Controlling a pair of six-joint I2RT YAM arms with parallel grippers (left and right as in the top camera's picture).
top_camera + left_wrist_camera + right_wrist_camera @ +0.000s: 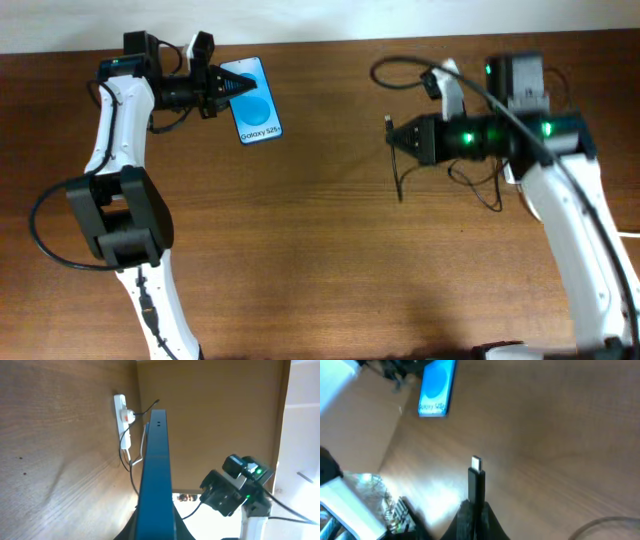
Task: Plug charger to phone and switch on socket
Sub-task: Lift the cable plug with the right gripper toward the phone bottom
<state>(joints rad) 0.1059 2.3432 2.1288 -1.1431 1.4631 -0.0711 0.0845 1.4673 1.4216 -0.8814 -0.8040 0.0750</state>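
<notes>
The phone [256,102] has a lit blue screen with black text at its near end and sits at the back left of the table. My left gripper [218,88] is shut on its far end. In the left wrist view the phone [155,470] shows edge-on between the fingers [154,531]. My right gripper [397,137] is shut on the charger [388,124], with the connector tip [476,464] sticking out towards the phone [436,387] and well apart from it. The black cable [400,180] hangs below. The socket [122,410], white with a red switch, lies beyond; the right arm partly hides it in the overhead view [449,88].
The brown wooden table [300,250] spreads between the two arms. Loops of black cable [480,190] lie beside the right arm. The right arm shows in the left wrist view. The table's back edge runs along the top.
</notes>
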